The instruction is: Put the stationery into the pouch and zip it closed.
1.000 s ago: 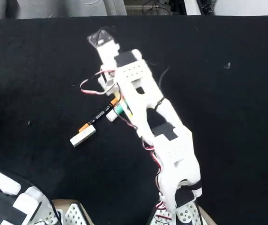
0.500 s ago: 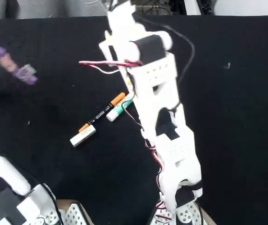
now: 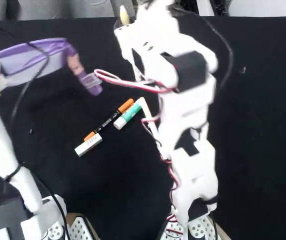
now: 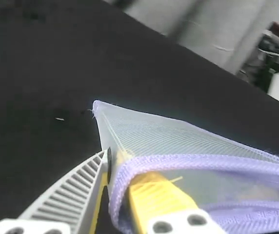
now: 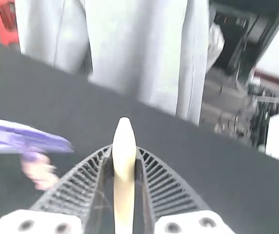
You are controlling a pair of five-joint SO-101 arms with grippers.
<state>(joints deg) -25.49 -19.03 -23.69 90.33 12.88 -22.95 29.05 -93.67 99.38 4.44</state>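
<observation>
Risks, left to right. The translucent mesh pouch with purple zip trim hangs off the table, with one edge pinched in the left gripper. It looks floppy, and I can't tell how far the mouth gapes, so it may fold or slip under a push. The right gripper is clamped on a cream round-tipped stick, held high near the pouch's dangling pull tab. A bad angle would snag the trim. On the black table lie a white eraser block, a black pen with orange ends and a green-and-white marker, close together.
</observation>
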